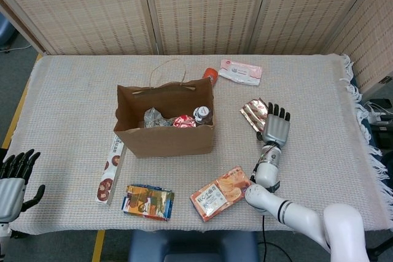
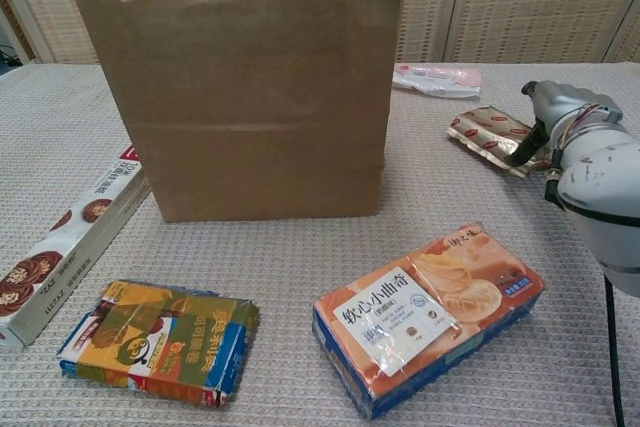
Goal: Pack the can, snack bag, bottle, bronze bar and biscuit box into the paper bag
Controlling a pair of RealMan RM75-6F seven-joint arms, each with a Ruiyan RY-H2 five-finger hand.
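Lying nearest the chest camera is the orange biscuit box, flat on the cloth-covered table in front of the paper bag, not yet packed. It is looking like a light, stiff carton with a glossy wrap, so I judge it is best taken across its narrow width, thumb on one long edge and fingers on the other, since the slick film may slide under a loose pinch. The right hand is hovering beyond it with fingers straight and apart, holding nothing, just beside the bronze bar, a thin, crinkly foil packet that is likely soft and needing a gentle edge pinch. The left hand is waiting at the table's near left edge, fingers spread, empty. A can and bottle are already standing inside the bag.
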